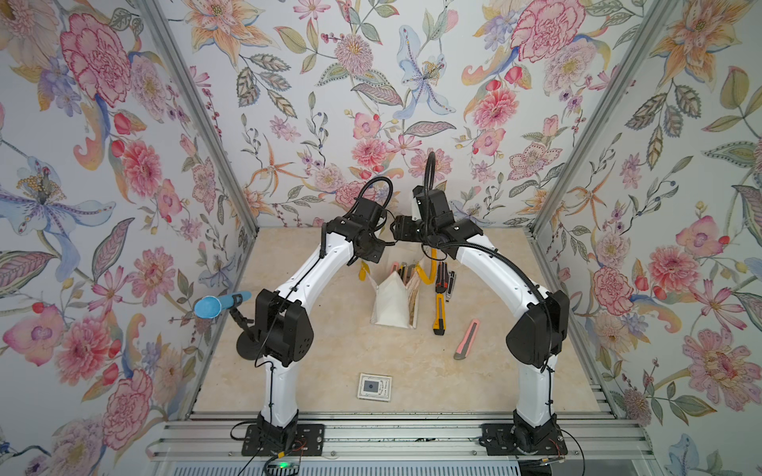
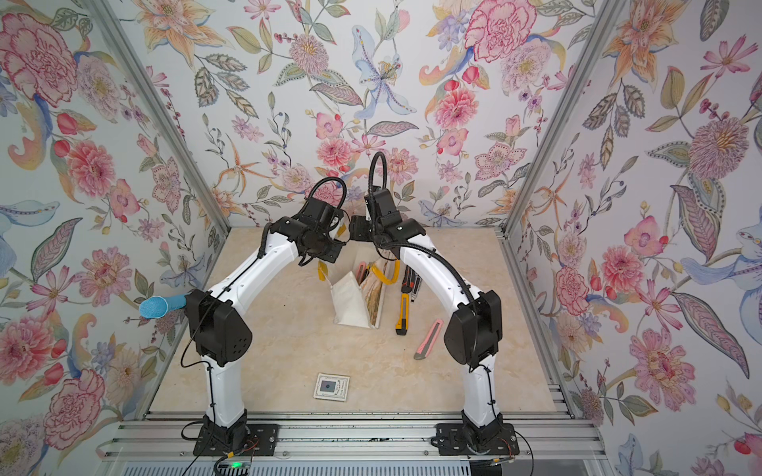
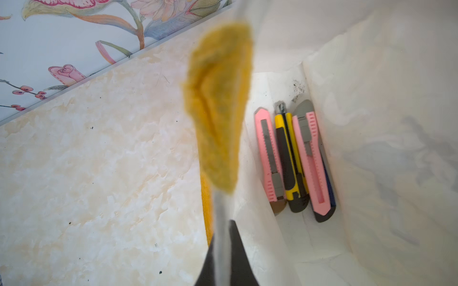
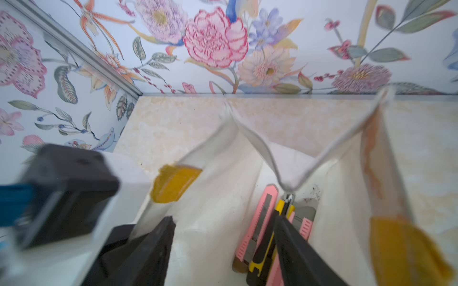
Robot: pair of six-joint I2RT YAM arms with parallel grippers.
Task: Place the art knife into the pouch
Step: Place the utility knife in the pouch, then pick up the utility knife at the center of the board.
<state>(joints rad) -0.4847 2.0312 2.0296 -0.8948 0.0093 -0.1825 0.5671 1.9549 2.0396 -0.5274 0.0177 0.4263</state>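
One card (image 1: 374,386) bears unreadable print; left fingers (image 3: 239,257) pinch the pouch (image 1: 389,307), right fingers (image 4: 297,247) spread empty.

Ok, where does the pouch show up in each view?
Both top views: pouch standing near picture centre.
Left wrist: pouch interior, art knives lying at its bottom.
Right wrist: pouch mouth, art knives inside.
Shared landmark: its yellow handle.

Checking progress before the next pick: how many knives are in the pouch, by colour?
Pink knives: 2
Yellow knife: 1
Dark blue knife: 1
Total showing in the pouch: 4; any underneath cannot be told.
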